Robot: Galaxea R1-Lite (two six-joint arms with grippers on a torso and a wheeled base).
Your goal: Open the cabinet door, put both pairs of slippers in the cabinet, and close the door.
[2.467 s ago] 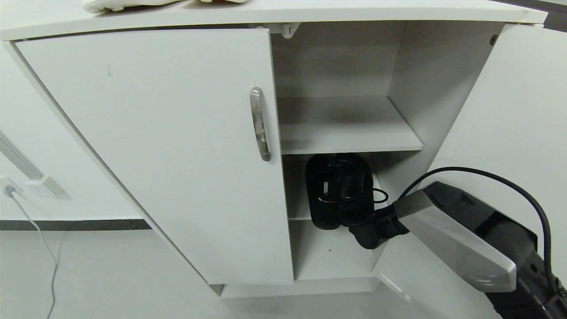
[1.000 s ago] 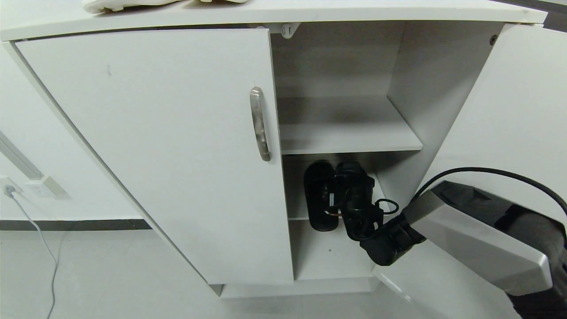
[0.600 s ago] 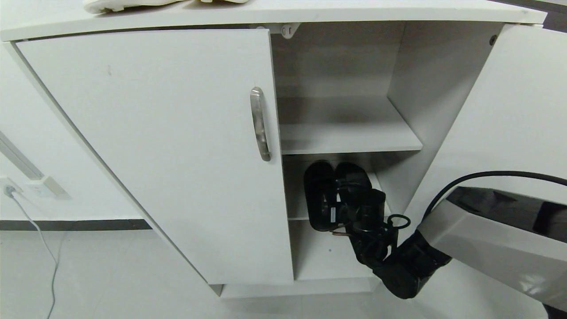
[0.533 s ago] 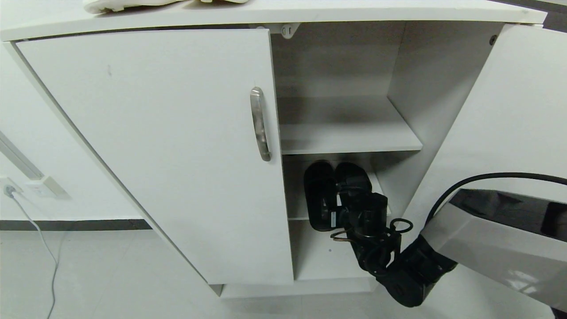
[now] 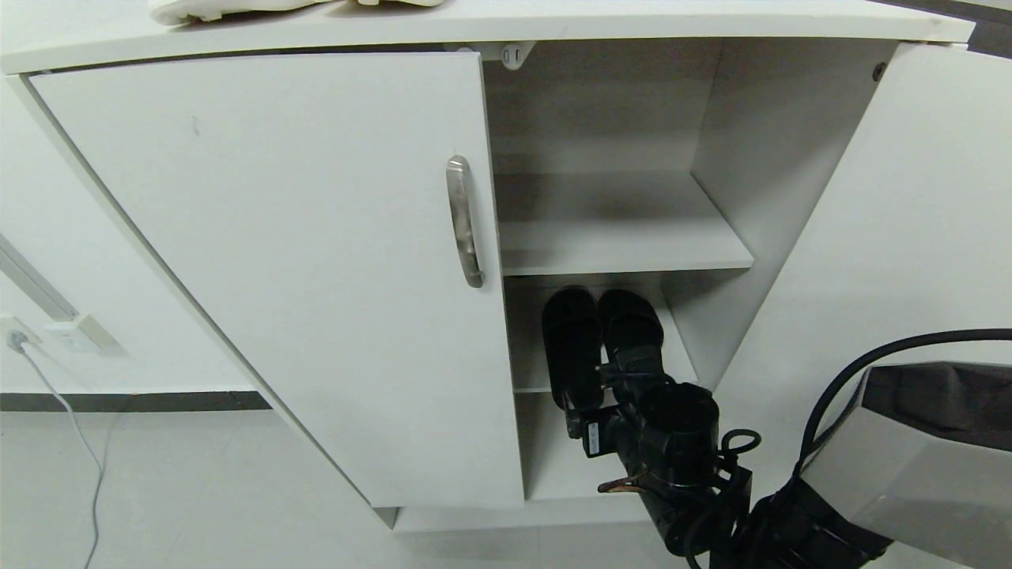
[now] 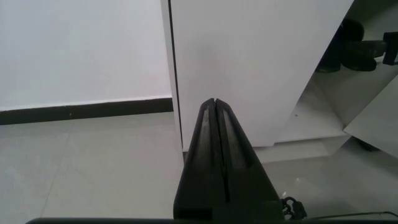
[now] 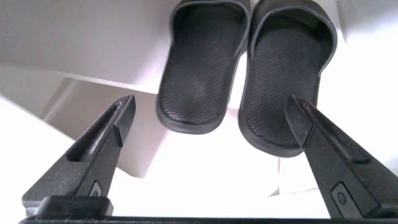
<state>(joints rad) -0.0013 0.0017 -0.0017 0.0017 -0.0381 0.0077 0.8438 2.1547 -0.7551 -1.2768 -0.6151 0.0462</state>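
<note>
We see the black slippers (image 5: 601, 340) side by side on the lower shelf (image 5: 678, 352) in the cabinet (image 5: 711, 158), heels poking over its edge. Our right gripper (image 7: 210, 106) is wide open just in front of them and holds nothing. Our left gripper (image 6: 214, 104) is pressed together, empty, low by the floor. The white things (image 5: 213, 8) on top may be more slippers.
</note>
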